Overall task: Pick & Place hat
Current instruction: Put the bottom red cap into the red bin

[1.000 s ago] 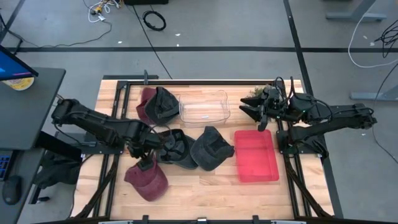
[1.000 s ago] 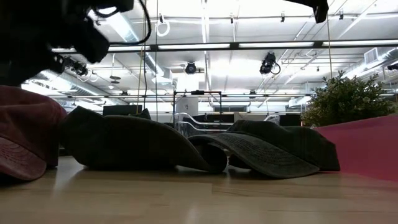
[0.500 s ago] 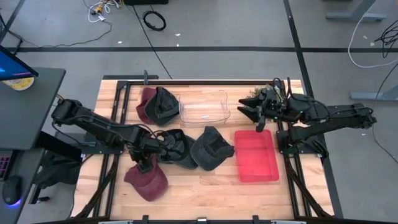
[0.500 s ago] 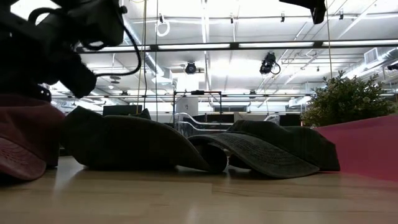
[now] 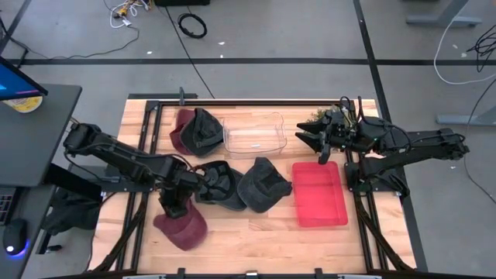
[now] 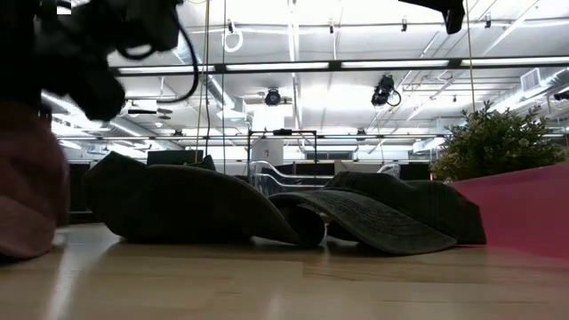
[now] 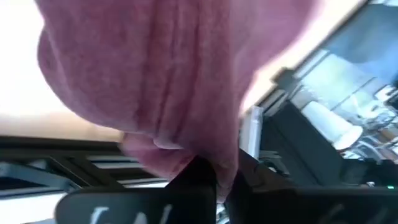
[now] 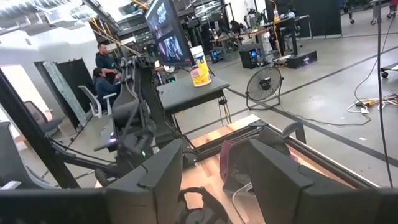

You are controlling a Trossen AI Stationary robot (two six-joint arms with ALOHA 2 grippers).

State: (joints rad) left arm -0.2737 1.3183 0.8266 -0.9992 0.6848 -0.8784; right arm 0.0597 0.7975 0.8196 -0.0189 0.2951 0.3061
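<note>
Change: left gripper point(image 5: 173, 208) dropped onto the maroon hat point(image 5: 183, 227) and clamped; it was spread before.
Left fingers: pinching maroon fabric at the hat's rear edge.
Hat location: front-left of table point(image 5: 256, 232), beside dark hats point(image 5: 240, 184).
Right gripper point(image 5: 319, 141): fingers parted, empty, hovering behind the red tray point(image 5: 318, 197).

My left tool point(image 5: 173, 208) is low at the worktop's near left, fingers pinched shut on the hat point(image 5: 184, 227). My right tool point(image 5: 311, 138) hovers at the far right, fingers parted, holding nothing.
</note>
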